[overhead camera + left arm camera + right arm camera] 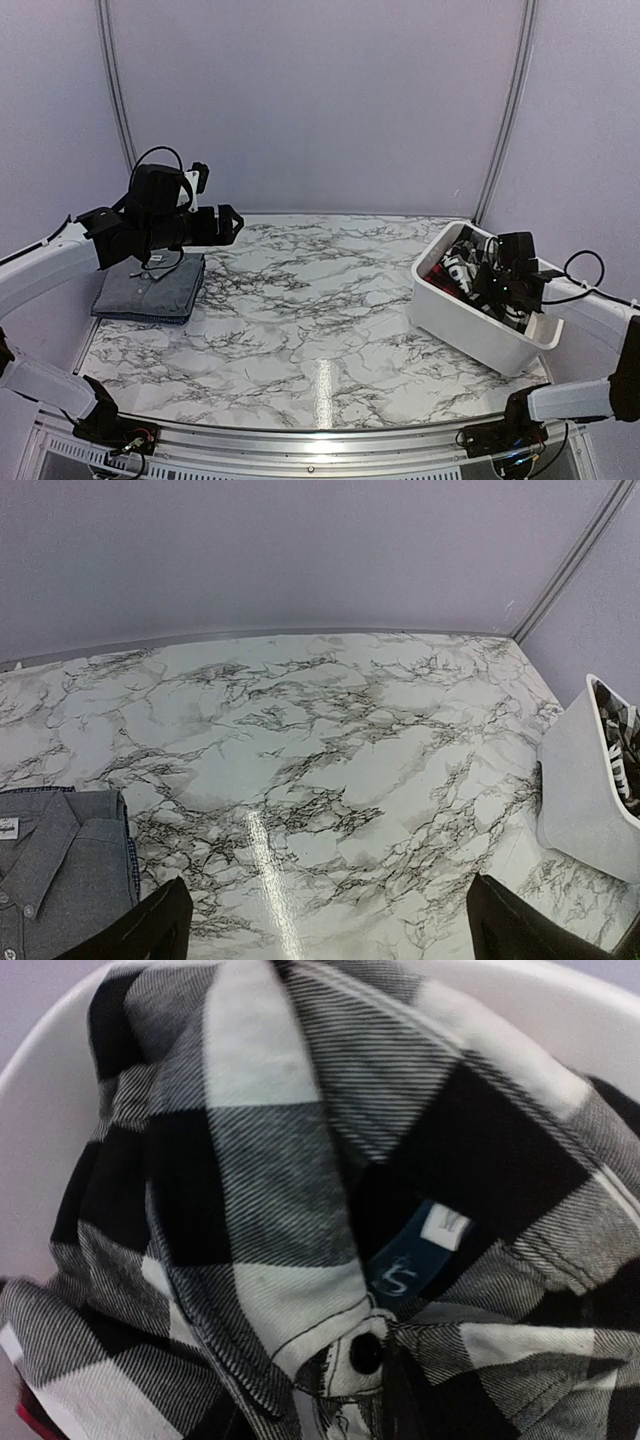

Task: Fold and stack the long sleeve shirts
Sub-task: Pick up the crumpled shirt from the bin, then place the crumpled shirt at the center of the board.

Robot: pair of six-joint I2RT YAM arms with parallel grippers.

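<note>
The right pincer (508,282) is sunk into the white bin (470,335). Its wrist view is filled by the black-and-white checked shirt (270,1170), which lies crumpled right under it. Whether the fingers are spread or pinching the cloth cannot be told, since they do not show clearly. The collar is folded open just below the lens, with a blue neck label (418,1252) inside it and a dark button (365,1353) beneath that. A scrap of red cloth (22,1418) peeks out at the bin's edge, under the checked fabric.

The left pincer (328,905) hangs in the air far across the desk (300,310) from the bin, with its fingers (150,930) spread wide and holding nothing. Bare marbled surface lies below them. The grey shirt (148,290) lies folded flat on the desk, on the side farthest from the bin and below the left arm. Its collar and buttoned front face up.
</note>
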